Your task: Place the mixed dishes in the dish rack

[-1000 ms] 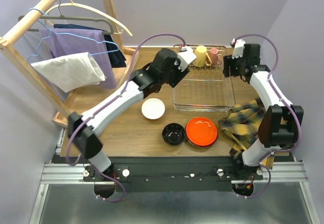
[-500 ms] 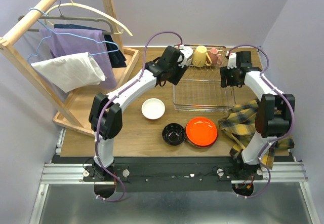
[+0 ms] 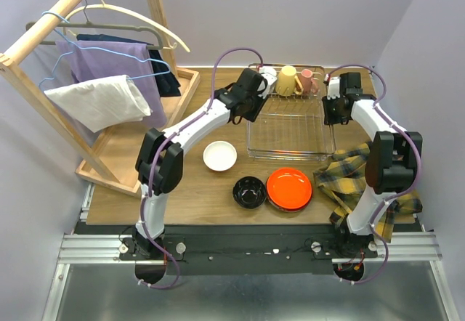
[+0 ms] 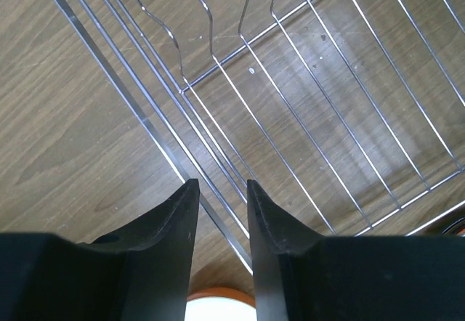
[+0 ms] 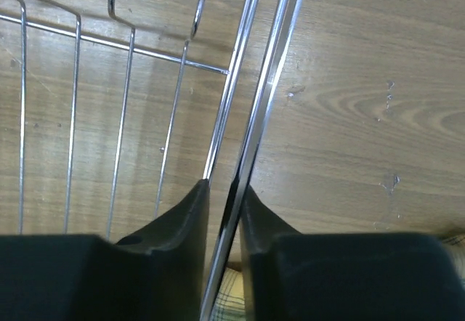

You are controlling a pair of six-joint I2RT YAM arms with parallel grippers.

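Top external view: the dish rack [image 3: 292, 128] sits far back on the bench [image 3: 196, 187], its side rims running front to back, with the left end effector [image 4: 221, 187] slightly open above the left rim and the right end effector [image 5: 224, 187] clamped on the right rim.
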